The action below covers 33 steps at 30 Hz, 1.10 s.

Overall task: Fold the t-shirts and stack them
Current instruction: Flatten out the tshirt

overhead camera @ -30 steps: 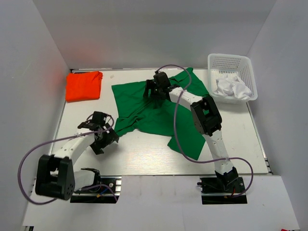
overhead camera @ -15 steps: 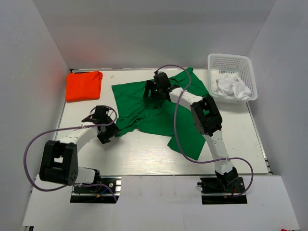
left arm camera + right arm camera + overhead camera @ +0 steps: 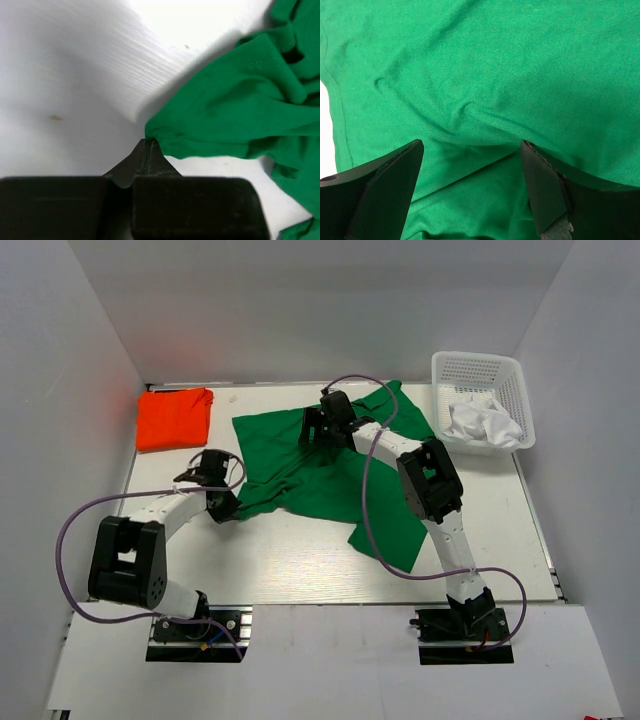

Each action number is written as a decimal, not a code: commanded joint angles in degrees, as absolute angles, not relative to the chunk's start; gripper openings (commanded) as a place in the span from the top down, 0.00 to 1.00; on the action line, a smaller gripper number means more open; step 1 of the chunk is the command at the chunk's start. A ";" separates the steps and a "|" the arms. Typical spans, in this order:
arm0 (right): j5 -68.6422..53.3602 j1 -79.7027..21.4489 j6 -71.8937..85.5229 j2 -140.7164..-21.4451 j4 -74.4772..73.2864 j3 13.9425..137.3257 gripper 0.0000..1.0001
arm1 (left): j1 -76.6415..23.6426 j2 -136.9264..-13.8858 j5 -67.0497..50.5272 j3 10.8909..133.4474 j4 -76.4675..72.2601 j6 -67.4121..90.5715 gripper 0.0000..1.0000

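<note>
The green t-shirt (image 3: 330, 475) lies spread and rumpled across the middle of the table. My left gripper (image 3: 222, 503) is at its lower-left corner. In the left wrist view the jaws (image 3: 148, 143) are shut, with the tip of that green corner (image 3: 165, 135) pinched between them. My right gripper (image 3: 322, 426) hovers over the shirt's upper part. Its fingers (image 3: 395, 175) stand wide apart over wrinkled green cloth (image 3: 480, 75), with nothing between them. The orange-red t-shirt (image 3: 174, 417) lies folded at the table's far left corner.
A white mesh basket (image 3: 478, 360) stands at the far right with crumpled white cloth (image 3: 480, 422) inside. White walls close in the table on three sides. The right arm (image 3: 430, 480) reaches over the green shirt's right half.
My left gripper moved toward the far side of the table, to the green shirt's lower-left corner and closed on it. The right arm and the shirts stayed where they were.
</note>
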State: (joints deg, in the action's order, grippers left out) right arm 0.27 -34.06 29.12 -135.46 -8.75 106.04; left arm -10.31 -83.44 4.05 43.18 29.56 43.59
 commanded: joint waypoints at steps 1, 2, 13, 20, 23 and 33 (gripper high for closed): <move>2.02 -33.22 27.17 -136.50 -18.11 102.66 0.16 | -10.28 -76.58 13.51 48.93 35.76 44.56 1.00; 1.85 -33.22 26.81 -136.23 -18.02 102.74 0.16 | -10.28 -74.90 14.14 50.09 36.90 45.08 1.00; 3.16 -32.96 24.00 -134.73 -18.89 100.10 0.15 | -9.67 -59.33 15.45 46.76 55.67 51.14 1.00; 2.20 -32.96 20.31 -135.09 -20.56 102.04 0.10 | -10.19 -63.54 11.68 47.01 59.42 51.59 0.12; 1.06 -33.31 17.23 -133.07 -20.13 101.87 0.10 | -10.20 -64.25 12.57 49.91 55.83 50.46 0.00; -4.75 -33.49 11.86 -116.21 -12.68 91.86 0.10 | -10.20 -78.63 4.67 58.51 24.55 42.54 0.00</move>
